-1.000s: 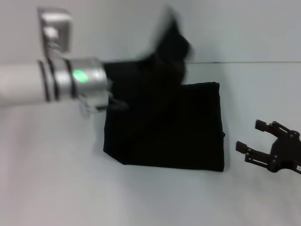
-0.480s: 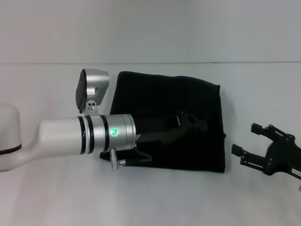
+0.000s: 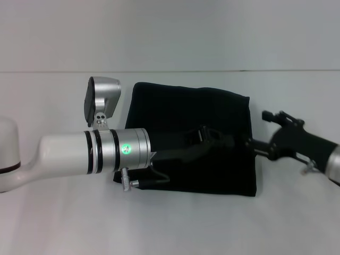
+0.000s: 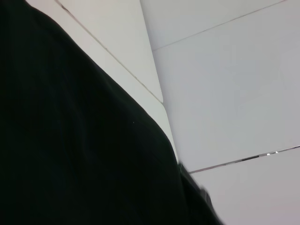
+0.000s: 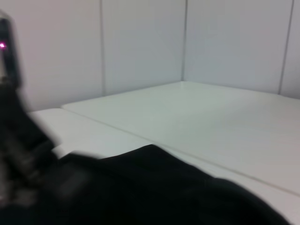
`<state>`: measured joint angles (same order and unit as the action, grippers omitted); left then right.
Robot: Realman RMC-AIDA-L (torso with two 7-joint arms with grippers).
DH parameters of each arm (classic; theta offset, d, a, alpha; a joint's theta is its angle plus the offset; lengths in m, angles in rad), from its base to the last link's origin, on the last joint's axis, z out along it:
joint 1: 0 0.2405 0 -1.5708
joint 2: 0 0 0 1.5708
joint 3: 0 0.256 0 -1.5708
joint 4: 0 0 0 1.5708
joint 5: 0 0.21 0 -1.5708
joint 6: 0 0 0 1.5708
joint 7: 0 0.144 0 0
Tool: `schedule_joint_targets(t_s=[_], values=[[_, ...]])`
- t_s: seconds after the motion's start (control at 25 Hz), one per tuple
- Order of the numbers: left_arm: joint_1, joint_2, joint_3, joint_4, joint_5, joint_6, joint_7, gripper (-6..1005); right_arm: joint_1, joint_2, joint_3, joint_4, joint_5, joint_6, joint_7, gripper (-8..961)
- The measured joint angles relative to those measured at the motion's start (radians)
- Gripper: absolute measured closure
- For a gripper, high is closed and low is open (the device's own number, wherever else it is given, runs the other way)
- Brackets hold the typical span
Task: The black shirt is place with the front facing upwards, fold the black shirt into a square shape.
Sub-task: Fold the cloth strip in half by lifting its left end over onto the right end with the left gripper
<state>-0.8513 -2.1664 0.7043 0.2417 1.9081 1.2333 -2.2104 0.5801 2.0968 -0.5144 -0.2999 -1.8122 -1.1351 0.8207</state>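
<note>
Nearest me, my left arm is reaching across the front of the white worktop [image 3: 53,223], its left hand [image 3: 210,139] lying low over the middle of the black shirt [image 3: 180,106]. Black on black; I cannot tell whether its fingers are spread or pinching cloth.

My right hand [image 3: 255,144] is coming in at the shirt's right edge, about midway along it. Fingers pointing into the fabric; they are parted.

The shirt is sitting centre-worktop, already a compact, roughly rectangular block reaching toward the far edge. No print or label showing.

Handling, my judgement: soft, light, limp cloth, several layers thick now. It will be sagging and sliding on this smooth surface if lifted from one point. Best hold is at the edges or corners, pinching all layers together, two points well apart, keeping the fold low while carrying it over.
</note>
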Motion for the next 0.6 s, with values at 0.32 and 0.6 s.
schedule_joint_targets(t_s=[0.32,0.6], values=[[0.007,-0.001,0.001,-0.002,0.001,0.0,0.011,956,0.14,0.003,0.0,0.063,0.103,0.246,-0.043,26],[0.009,-0.005,0.004,-0.033,0.006,-0.041,0.052,955,0.168,0.003,-0.001,0.065,0.213,0.273,-0.125,26]])
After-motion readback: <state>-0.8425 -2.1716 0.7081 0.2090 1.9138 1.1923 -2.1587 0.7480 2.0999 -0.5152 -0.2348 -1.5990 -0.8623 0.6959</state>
